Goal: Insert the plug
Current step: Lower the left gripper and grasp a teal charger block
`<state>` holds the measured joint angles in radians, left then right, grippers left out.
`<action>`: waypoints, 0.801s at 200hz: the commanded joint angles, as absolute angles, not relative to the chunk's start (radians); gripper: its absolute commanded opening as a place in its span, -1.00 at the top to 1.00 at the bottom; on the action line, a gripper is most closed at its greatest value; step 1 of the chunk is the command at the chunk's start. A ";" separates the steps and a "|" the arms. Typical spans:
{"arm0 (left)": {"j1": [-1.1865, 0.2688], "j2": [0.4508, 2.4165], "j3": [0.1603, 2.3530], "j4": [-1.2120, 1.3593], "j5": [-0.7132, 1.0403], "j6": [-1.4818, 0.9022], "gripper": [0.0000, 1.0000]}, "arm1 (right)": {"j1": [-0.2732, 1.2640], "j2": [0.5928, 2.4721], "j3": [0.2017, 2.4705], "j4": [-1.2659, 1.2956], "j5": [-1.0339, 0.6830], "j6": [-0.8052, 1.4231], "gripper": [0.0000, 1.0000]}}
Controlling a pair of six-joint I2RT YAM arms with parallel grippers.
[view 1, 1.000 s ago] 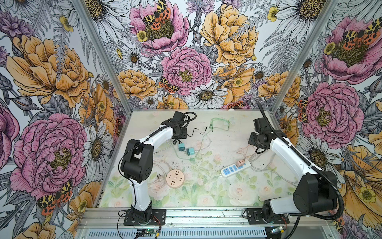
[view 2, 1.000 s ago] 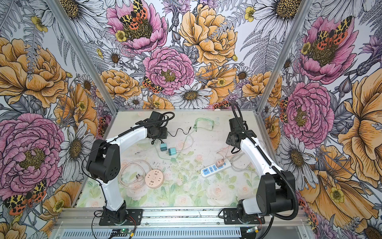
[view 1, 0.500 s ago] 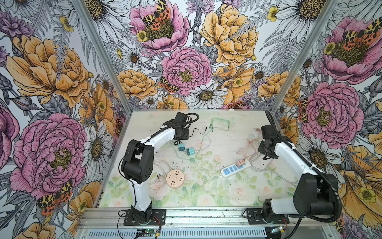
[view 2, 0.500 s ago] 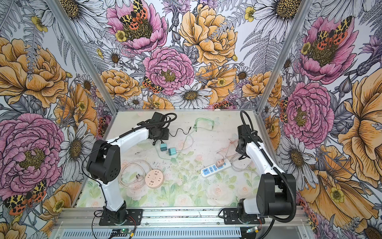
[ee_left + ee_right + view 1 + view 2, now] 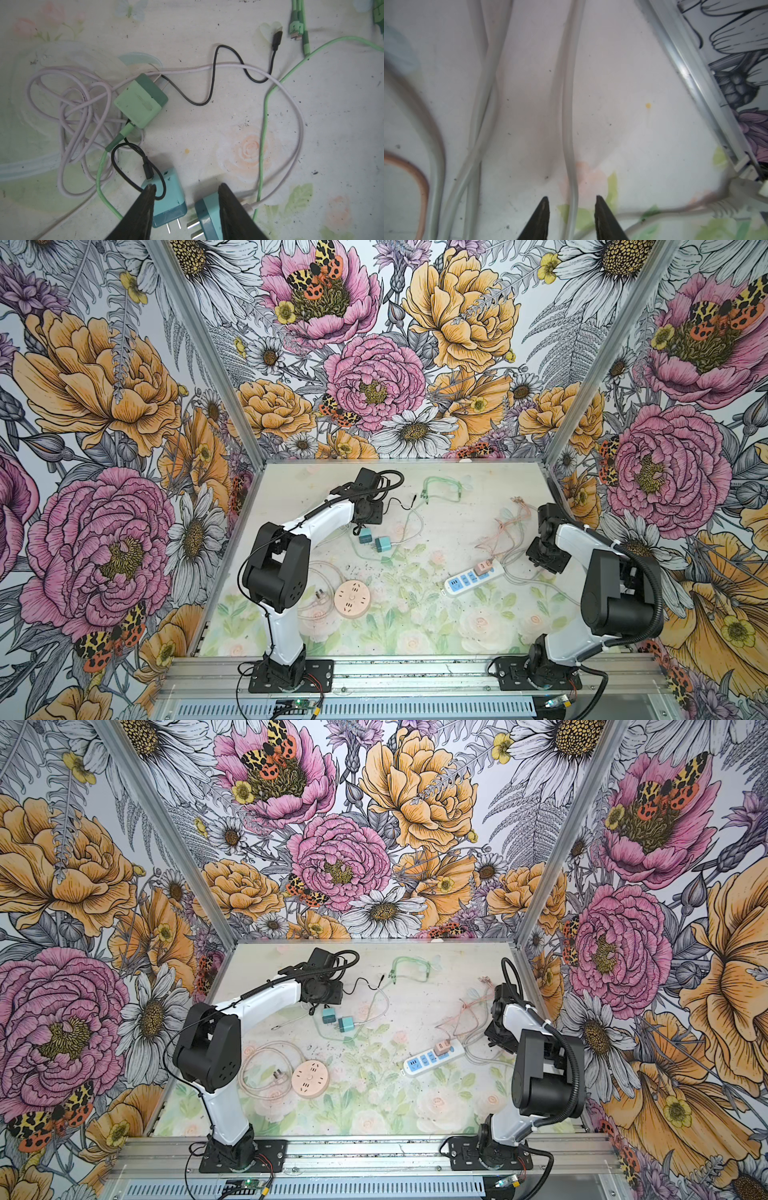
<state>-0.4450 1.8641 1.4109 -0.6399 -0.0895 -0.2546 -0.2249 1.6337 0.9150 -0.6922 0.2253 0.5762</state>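
Low, left arm [image 5: 316,522] outstretched, right arm [image 5: 582,539] folded; left gripper [image 5: 187,185], right gripper [image 5: 571,197] spread, empty.

You look into a booth; its back wall [image 5: 374,377] and side walls [image 5: 104,406] carry huge pink, orange and white flowers with spotted moths; aluminium posts [image 5: 208,352] mark the corners; the tabletop [image 5: 415,635] is pale, printed with faded roses and leaves, speckled with dirt; an aluminium rail [image 5: 415,672] edges the front; the light is even.

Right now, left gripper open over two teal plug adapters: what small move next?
Probably nudge the left gripper sideways to centre on the teal cube adapter beneath the black cable; its open jaws straddle that and the neighbouring teal adapter, so closing might pinch both.
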 commanded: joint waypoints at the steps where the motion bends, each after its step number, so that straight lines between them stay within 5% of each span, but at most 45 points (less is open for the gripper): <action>1: -0.449 1.831 1.388 -0.637 -0.087 -0.259 -0.03 | -0.250 1.675 0.906 -0.626 0.171 0.594 0.23; 160: -0.445 1.719 1.337 -0.637 -0.107 -0.272 -0.02 | -0.101 1.664 0.937 -0.596 -0.034 0.631 0.27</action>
